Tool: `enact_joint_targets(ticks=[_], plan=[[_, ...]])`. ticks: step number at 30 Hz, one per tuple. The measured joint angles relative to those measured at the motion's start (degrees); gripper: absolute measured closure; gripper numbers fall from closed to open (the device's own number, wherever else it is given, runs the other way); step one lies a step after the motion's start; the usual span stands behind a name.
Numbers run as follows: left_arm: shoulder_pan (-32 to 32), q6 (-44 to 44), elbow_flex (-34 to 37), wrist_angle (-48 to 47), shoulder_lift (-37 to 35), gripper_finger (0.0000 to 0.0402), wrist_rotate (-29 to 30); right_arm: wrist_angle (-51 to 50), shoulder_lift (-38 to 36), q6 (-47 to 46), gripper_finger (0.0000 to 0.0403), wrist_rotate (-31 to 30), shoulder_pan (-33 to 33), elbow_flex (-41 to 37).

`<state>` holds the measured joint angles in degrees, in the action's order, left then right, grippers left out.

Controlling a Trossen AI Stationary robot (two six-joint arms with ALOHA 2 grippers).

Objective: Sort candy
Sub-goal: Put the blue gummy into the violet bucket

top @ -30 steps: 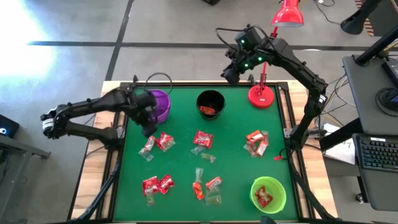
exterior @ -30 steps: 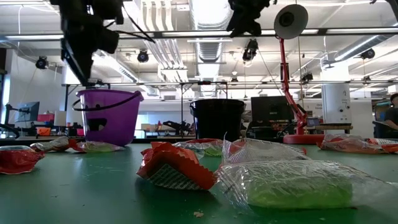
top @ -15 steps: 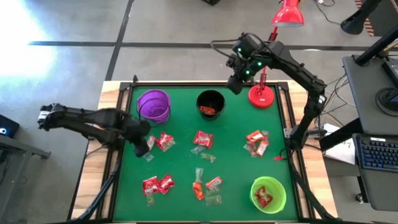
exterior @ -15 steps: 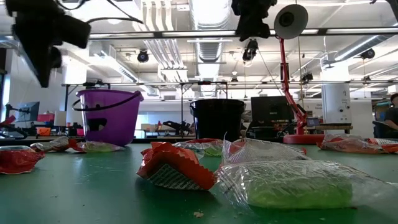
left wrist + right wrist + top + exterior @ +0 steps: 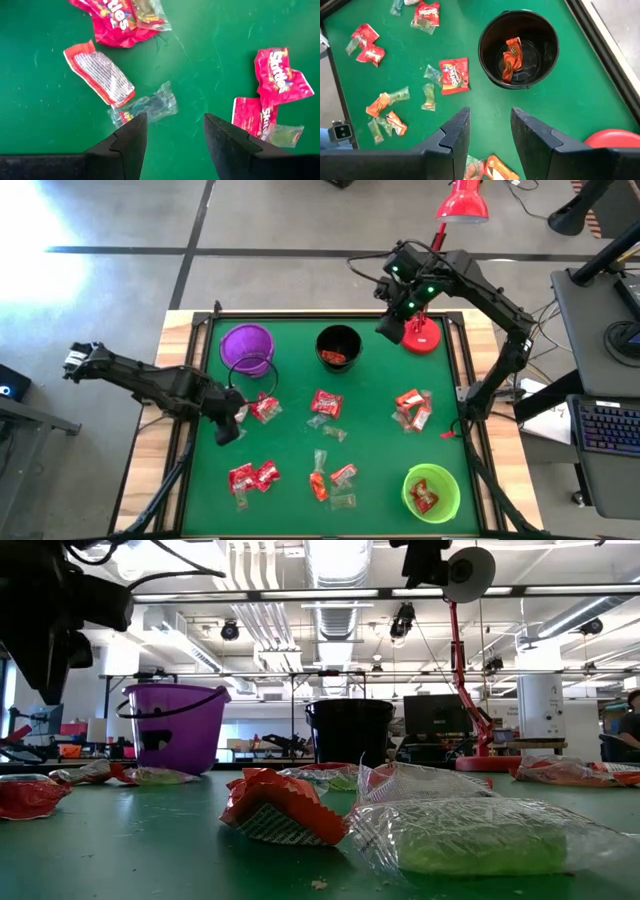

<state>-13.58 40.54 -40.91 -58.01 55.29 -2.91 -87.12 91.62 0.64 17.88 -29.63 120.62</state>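
Candy in red, orange-red and clear wrappers lies scattered on the green mat (image 5: 290, 480). My left gripper (image 5: 228, 427) hovers open, pointing down over the candy at the mat's left. Just ahead of its fingers (image 5: 172, 125) lie a clear-wrapped sweet (image 5: 145, 106) and an orange-red wrapper (image 5: 100, 75); nothing is between the fingers. My right gripper (image 5: 392, 326) hangs high and open over the mat's far edge, its fingers (image 5: 490, 120) empty. Under it stands the black cup (image 5: 520, 47), with orange candy (image 5: 510, 59) inside.
A purple cup (image 5: 247, 348) stands at the far left and a green cup (image 5: 431, 491) holding red candy at the near right. A red lamp's base (image 5: 420, 333) stands at the far right, beside my right gripper. Wooden table edges frame the mat.
My left gripper has swung from beside the purple cup toward the table's near edge and sunk lower, stopping over the candy at the left. My right gripper has drifted toward the table's right edge, from beyond the black cup toward the lamp base, tipping further downward.
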Motion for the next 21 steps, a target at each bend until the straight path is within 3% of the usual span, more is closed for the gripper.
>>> enact_joint_targets(ticks=[12, 21], plan=[[0.0, -18.4, -0.3, 0.1, 0.2, 0.0225, 0.7, 0.4, -0.6, -2.9, 0.0268, 0.0, 0.0, 0.0], [-0.5, -24.4, 3.5, 2.3, 1.6, 0.0225, -1.1, 0.4, -0.5, -6.7, 0.0268, 0.0, 0.0, 0.0]])
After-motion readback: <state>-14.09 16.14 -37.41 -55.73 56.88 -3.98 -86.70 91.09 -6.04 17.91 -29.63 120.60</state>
